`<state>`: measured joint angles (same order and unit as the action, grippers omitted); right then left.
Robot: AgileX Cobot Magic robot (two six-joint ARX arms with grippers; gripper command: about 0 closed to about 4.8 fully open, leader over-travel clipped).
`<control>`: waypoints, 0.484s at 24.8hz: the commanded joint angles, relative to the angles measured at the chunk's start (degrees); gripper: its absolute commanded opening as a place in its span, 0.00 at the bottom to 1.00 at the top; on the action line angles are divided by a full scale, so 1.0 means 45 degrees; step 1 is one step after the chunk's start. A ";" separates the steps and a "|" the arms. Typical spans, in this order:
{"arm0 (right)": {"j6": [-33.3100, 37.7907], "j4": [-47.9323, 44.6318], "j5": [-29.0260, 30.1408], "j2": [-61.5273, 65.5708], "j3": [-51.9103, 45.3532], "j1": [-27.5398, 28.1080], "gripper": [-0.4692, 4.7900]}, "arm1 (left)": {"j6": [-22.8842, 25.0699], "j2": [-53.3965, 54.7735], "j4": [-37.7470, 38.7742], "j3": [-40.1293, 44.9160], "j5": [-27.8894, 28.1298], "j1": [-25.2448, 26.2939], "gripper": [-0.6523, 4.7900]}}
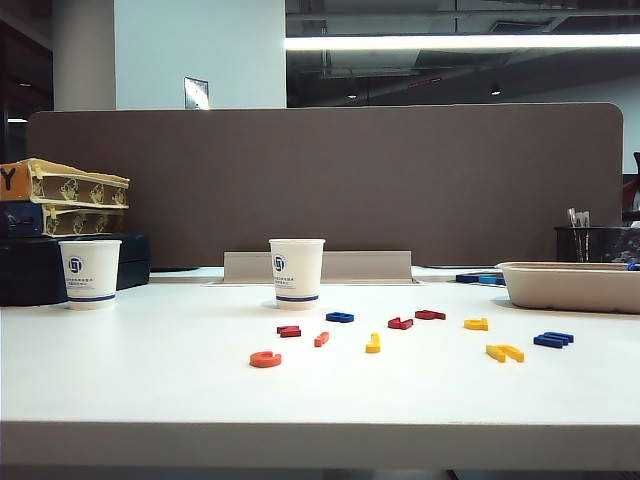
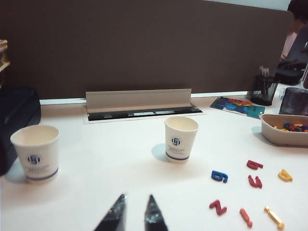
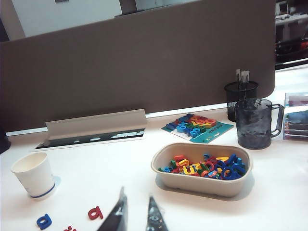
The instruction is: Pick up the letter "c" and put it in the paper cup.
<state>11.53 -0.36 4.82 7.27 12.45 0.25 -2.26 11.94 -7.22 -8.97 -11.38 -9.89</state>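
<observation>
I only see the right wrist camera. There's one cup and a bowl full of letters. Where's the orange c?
Observer: The letter "c" lies flat on the table. In the exterior view it is the letter closest to the front edge, left of all the others.
Operator: Is my cup the only one?
Observer: No. Your paper cup stands mid-table behind the letters, and a second cup just like it stands at the far left.
Operator: What's the other arm doing?
Observer: The left gripper hovers over the table in front of both cups, its jaws slightly apart with nothing between them.
</observation>
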 commanded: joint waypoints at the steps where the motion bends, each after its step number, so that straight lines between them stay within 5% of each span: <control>1: -0.0704 -0.0403 0.0408 0.0952 0.0544 0.0010 0.19 | 0.0223 0.1258 -0.1224 -0.0471 -0.0102 -0.0049 0.22; 6: -0.2599 -0.0860 0.2069 0.3113 0.1579 -0.0015 0.19 | 0.1263 0.4323 -0.2147 -0.1336 -0.0636 -0.1404 0.22; 12: -0.3623 -0.1039 0.2021 0.4571 0.2132 -0.0325 0.19 | 0.2817 0.8087 -0.3594 -0.2390 -0.0180 -0.3881 0.22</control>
<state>-4.21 -4.34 13.74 26.70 21.58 -1.26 8.56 46.24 -21.23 -18.83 -12.93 -26.22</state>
